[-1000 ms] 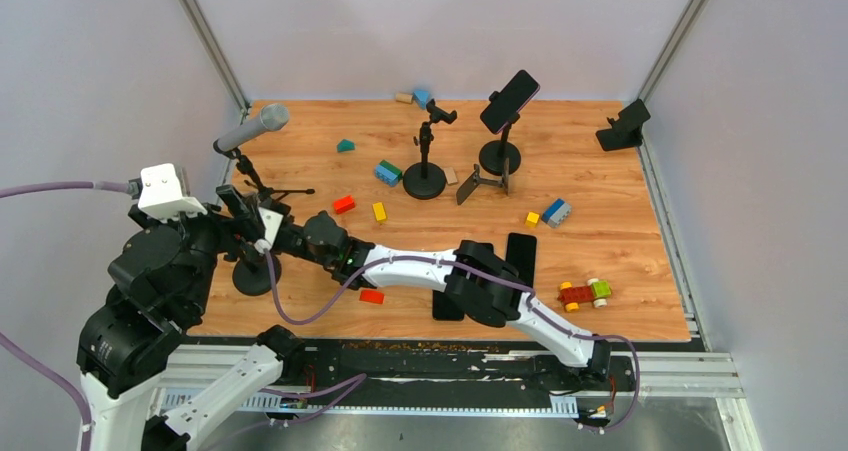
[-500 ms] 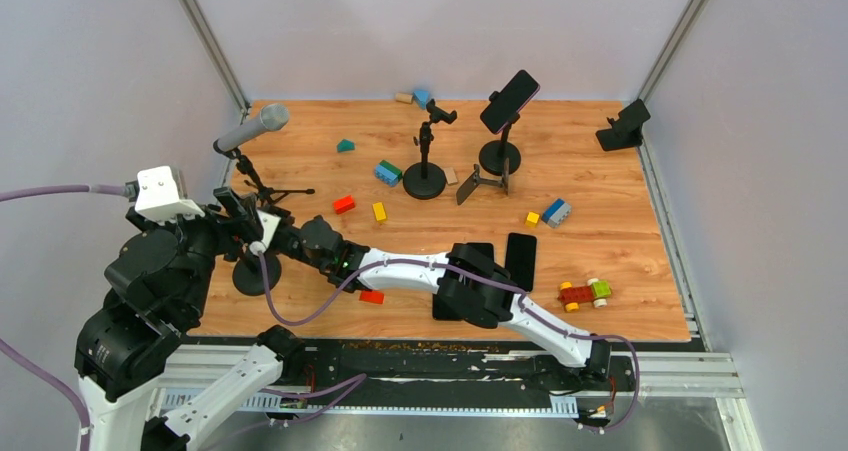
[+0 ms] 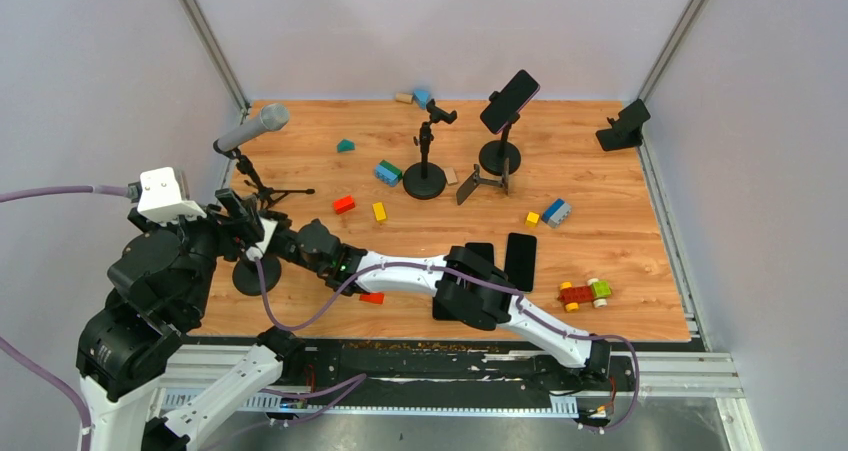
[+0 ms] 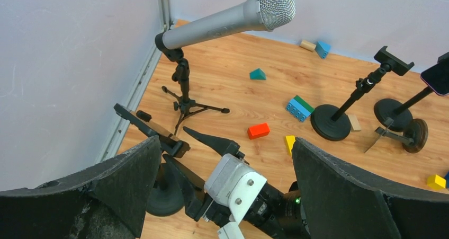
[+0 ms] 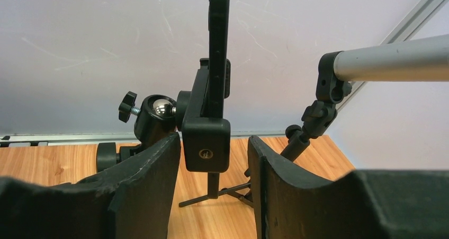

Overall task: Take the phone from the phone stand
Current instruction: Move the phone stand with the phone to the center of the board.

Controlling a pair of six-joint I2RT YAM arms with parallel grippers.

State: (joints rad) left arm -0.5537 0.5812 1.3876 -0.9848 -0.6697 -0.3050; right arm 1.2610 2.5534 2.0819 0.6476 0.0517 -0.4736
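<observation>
Right gripper (image 5: 214, 139): jaws part-way open and empty, set either side of the clamp (image 5: 206, 143) at the foot of the phone.
Contact: the jaw on the ball-joint side stands just beside the clamp, and whether it touches cannot be told. The jaw on the microphone side shows a clear gap.
Phone (image 5: 218, 32): edge-on and upright, seated in the clamp of the phone stand (image 3: 255, 276), at the near left of the table (image 3: 600, 241).
Stand: the ball joint (image 5: 159, 112) sits behind the clamp. The round base rests on the wood beside the left arm.
Step in hand: judged to be taking hold of the phone; nothing is gripped yet.
Doing it well: the jaws sit level with the clamp, so they should probably go higher and meet the phone's own faces. Squeeze squarely, then draw out along the clamp's opening so the stand does not tip.
Left gripper (image 4: 225, 143): jaws at their widest, holding nothing, above the stand. It could steady the base.
Hazard: the microphone (image 5: 392, 59) is just beside the stand, so the pull should stay away from it.
</observation>
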